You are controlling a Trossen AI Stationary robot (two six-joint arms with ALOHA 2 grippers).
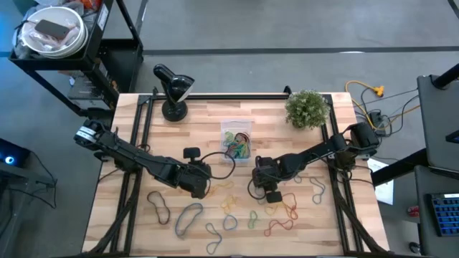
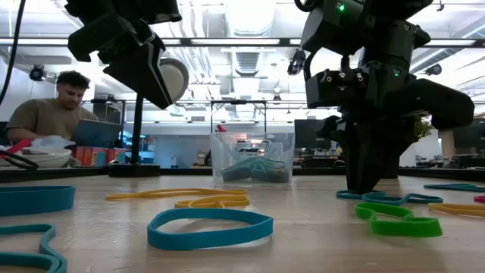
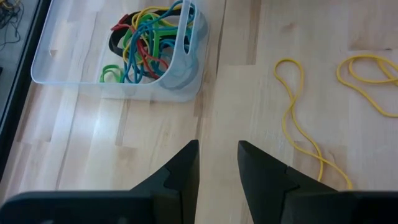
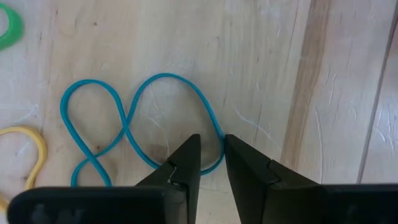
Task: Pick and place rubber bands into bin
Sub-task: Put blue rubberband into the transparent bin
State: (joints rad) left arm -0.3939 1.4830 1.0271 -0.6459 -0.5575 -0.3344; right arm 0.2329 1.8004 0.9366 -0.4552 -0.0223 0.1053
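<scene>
The clear bin (image 1: 237, 140) stands at the table's far middle with several coloured rubber bands (image 3: 146, 43) inside it. More rubber bands lie loose on the wood: yellow (image 3: 298, 118), green (image 2: 398, 220) and blue (image 2: 208, 227). A blue band (image 4: 124, 124) lies twisted into a figure of eight under my right gripper (image 4: 211, 155). That gripper is open by a narrow gap and points down at the table, one fingertip on each side of the band's end loop. My left gripper (image 3: 217, 155) hangs open over bare wood, near the bin, with nothing between its fingers. My right gripper comes from above, pointing down, with one strand of the blue band's end loop (image 4: 219, 140) running between its fingertips. The band lies flat on the table. I cannot tell whether the fingers touch it.
A potted plant (image 1: 307, 107) stands at the far right corner and a black lamp (image 1: 174, 89) at the far left. Black cables (image 1: 215, 156) loop from my arms. A person (image 2: 53, 114) sits beyond the table.
</scene>
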